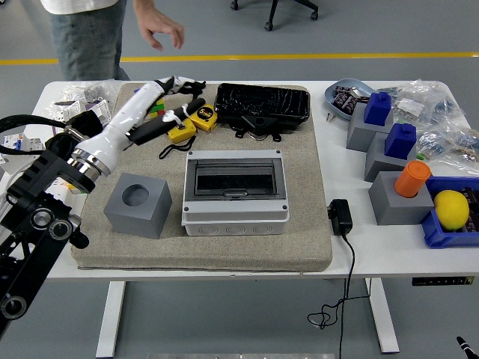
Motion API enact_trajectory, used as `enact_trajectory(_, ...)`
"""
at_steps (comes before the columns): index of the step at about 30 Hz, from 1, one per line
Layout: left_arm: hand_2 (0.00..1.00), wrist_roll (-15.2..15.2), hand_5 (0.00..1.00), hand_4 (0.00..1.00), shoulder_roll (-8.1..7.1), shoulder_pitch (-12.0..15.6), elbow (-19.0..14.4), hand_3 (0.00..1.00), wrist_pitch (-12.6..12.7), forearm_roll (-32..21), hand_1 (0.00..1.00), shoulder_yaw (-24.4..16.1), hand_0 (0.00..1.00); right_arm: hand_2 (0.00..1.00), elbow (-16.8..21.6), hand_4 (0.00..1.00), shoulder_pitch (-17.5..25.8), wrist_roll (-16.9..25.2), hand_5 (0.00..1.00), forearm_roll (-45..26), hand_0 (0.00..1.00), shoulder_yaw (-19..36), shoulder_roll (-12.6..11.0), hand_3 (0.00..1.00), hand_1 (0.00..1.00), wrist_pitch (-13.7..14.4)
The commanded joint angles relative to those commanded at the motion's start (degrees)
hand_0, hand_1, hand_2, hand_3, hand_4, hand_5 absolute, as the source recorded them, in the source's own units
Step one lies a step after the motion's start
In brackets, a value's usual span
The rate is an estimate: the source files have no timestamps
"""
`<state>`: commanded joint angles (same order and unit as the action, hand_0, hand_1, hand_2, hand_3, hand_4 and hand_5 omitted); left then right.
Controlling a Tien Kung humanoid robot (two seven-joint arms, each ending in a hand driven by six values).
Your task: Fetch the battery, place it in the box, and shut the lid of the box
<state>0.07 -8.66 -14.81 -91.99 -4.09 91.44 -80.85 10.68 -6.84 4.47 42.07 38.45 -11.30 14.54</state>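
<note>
Lid already flat on the box (236, 191), down and to the right of the left hand (168, 93). Hand raised over the tape measures (191, 120), fingers loosely spread, holding nothing. Battery unseen, presumably inside. Best to withdraw clear of the worktop (359, 239) clutter.

I'm seeing the white table (374, 250) carrying a beige mat (224, 243) at its middle, a black adapter (340, 217) beside the mat's right edge, grey blocks (393, 198) to the right, and a white power strip (34, 191) at left.
</note>
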Motion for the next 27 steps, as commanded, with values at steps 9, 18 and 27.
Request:
enact_trajectory(9,0.998,-1.48,0.907,0.998,1.59,5.75,4.66,0.998,10.44,-21.44,0.998,-11.92,0.998,0.721,-0.17,0.998,-0.05,0.09,0.998,0.11,0.784,-0.14,0.12,0.758,0.733,0.13)
enact_trajectory(18,0.998,-0.81,0.932,0.998,4.01,11.25,7.38,0.998,11.54,-13.52,0.998,-16.11,0.998,0.722,-0.17,0.998,0.22,0.16,0.998,0.09,0.784,-0.35,0.22,0.758,0.733,0.22)
enact_trajectory(27,0.896,-1.36,0.998,0.998,4.92,13.15,7.24,0.878,5.90,-23.25,0.956,-18.40,0.978,0.722,-0.04,0.998,0.14,0.16,0.998,0.24,0.784,-0.08,0.12,0.758,0.733,0.15)
